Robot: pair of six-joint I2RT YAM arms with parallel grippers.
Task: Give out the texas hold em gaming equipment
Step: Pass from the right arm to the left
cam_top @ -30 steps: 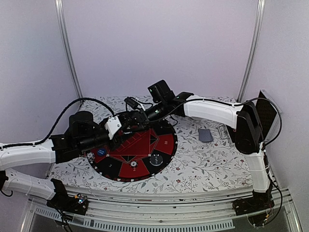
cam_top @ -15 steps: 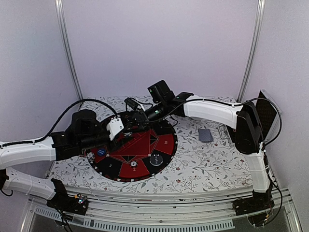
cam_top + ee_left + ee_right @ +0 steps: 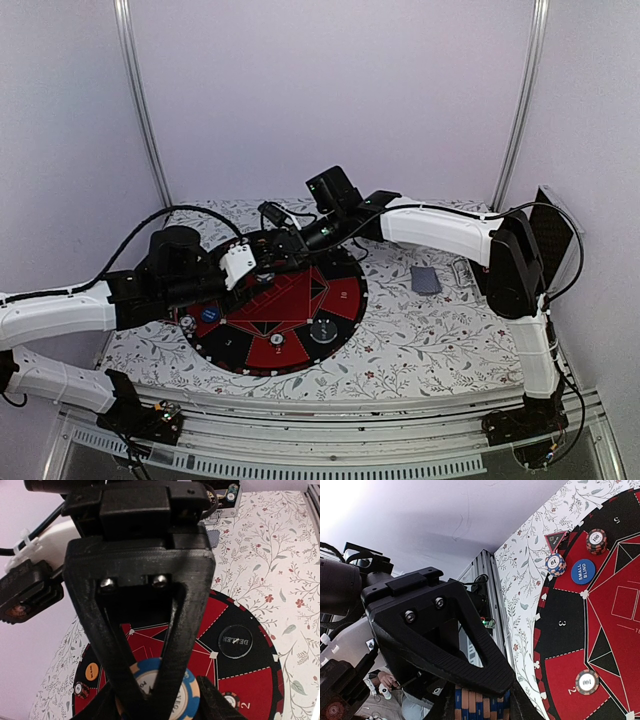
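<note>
1. Nearest you, the round mat (image 3: pixel 345 300) carries dealt pieces. A chip (image 3: pixel 277 340) sits on a near red wedge, the dealer button (image 3: pixel 322 330) is just beside it, and a blue marker (image 3: pixel 209 314) lies at the left edge. They appear to be set out seat by seat.
2. Over the mat's far-left part, the arms meet. Your right gripper (image 3: pixel 481 707) is clamped on a stack of chips (image 3: pixel 480 700) and holds it up, apparently as a supply to draw from. Your left gripper (image 3: pixel 160 705) faces it with jaws partly apart, either side of the front chip (image 3: pixel 187 690). You cannot tell whether they pinch it.
3. Farther right, the deck of cards (image 3: pixel 426 280) lies on the table (image 3: pixel 420 350), well apart from both grippers. It is likely waiting until the chips are out.
</note>
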